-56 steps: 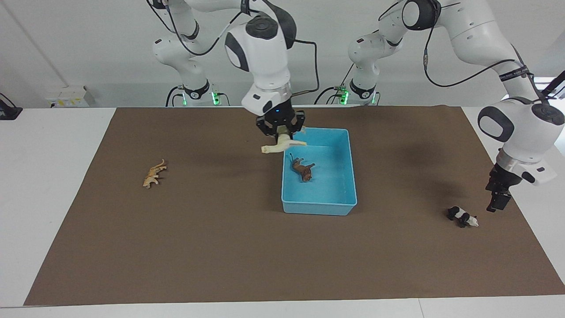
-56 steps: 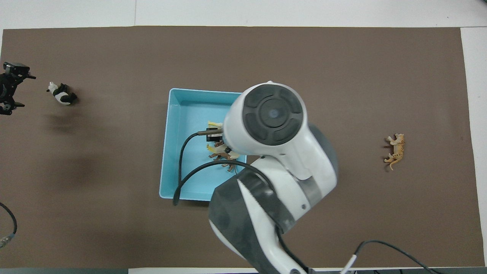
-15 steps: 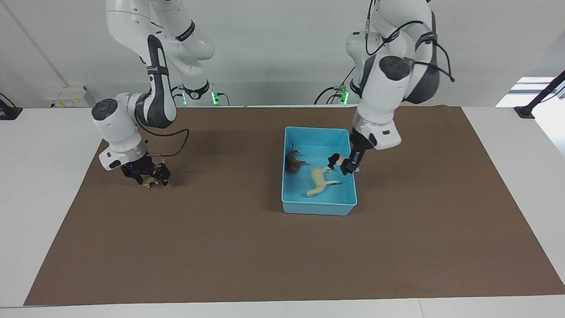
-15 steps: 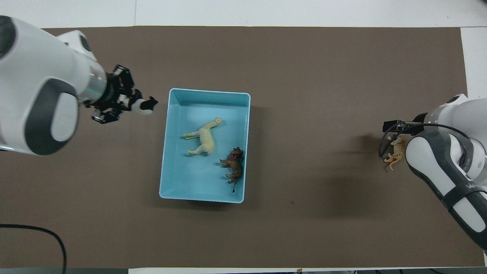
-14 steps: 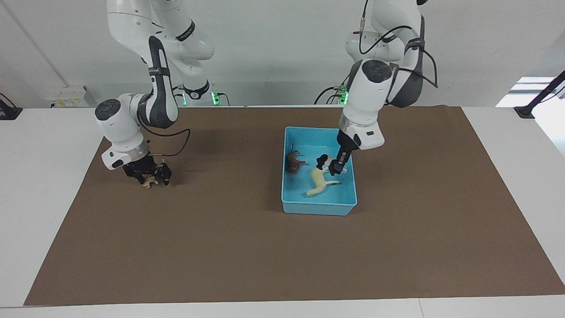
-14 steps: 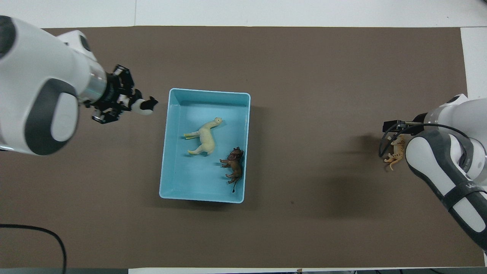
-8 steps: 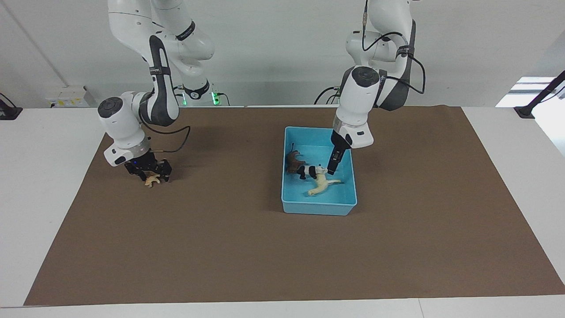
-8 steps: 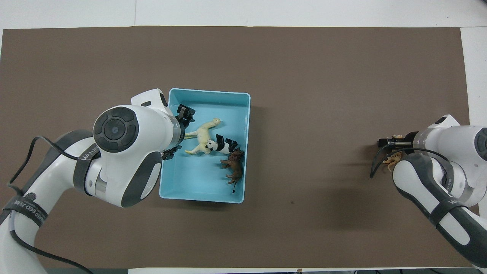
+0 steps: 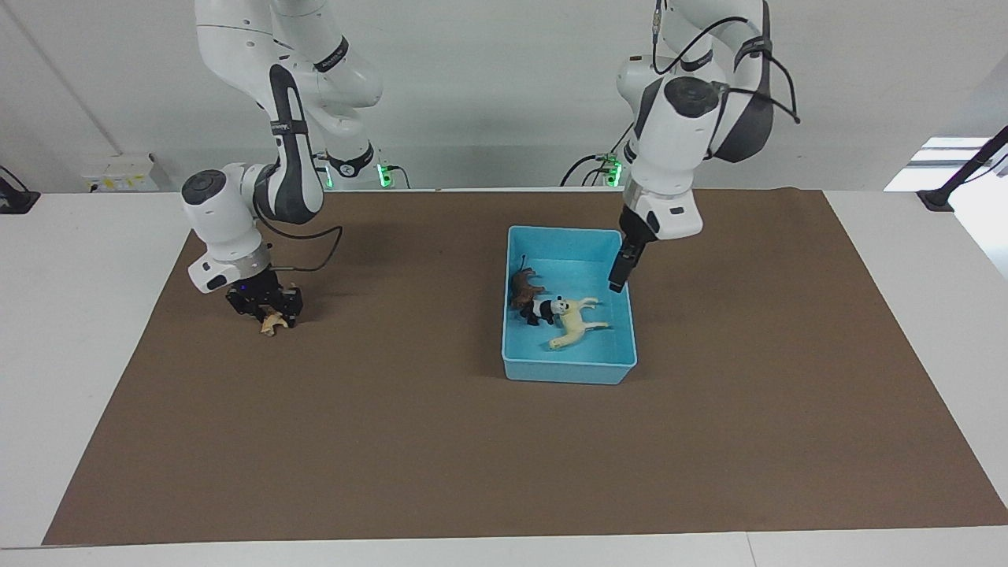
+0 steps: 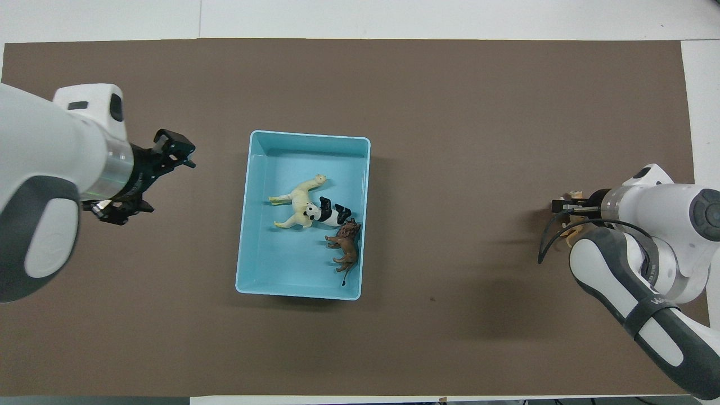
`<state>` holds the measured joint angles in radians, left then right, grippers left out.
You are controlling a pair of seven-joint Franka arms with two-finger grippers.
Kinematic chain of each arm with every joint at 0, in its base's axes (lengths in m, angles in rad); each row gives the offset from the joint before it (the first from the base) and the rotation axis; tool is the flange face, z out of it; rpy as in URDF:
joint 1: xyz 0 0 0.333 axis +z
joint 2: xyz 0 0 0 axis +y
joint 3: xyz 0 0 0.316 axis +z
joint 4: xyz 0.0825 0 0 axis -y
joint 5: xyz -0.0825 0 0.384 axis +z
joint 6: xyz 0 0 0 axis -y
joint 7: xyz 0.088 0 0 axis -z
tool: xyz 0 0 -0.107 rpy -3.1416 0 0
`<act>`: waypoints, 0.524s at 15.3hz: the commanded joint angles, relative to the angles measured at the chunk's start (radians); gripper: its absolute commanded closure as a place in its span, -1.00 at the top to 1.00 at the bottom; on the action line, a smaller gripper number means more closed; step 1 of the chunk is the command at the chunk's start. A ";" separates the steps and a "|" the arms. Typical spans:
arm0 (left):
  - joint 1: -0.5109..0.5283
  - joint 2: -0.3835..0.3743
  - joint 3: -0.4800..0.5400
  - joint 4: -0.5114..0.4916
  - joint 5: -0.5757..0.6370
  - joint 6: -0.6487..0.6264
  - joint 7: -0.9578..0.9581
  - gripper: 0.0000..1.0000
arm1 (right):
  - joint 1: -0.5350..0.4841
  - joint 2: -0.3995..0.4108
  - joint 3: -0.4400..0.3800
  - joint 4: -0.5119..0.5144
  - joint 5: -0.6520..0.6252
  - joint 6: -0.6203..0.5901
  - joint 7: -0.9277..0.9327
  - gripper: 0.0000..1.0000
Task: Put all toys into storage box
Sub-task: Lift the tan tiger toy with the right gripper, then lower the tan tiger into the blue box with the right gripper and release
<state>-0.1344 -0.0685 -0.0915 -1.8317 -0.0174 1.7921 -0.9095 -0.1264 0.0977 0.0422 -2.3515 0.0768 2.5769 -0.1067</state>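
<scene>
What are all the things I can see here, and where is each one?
light blue plastic storage box: one, mid-table on the mat.
cream-white horse-like figurine: one, lying in the box.
black-and-white panda figurine: one, in the box, against the horse.
brown lion-like figurine: one, in the box beside the panda, by the wall toward the right arm's end.
tan-orange striped figurine: one, in the right gripper, toward the right arm's end.
brown mat: one, covering the table.
white table: one.
right gripper: black, shut on the striped figurine.
left gripper: black, open, empty, over the box edge.
</scene>
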 commanded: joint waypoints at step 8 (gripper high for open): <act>0.116 0.145 0.116 0.294 0.002 -0.316 0.868 1.00 | 0.603 0.216 0.004 0.866 -0.012 -0.646 0.735 -1.00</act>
<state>-0.0279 -0.0207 0.0404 -1.6962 -0.0170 1.5775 -0.0919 0.3924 0.1816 0.0561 -1.6271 0.0714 1.9471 0.5617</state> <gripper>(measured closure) 0.000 0.445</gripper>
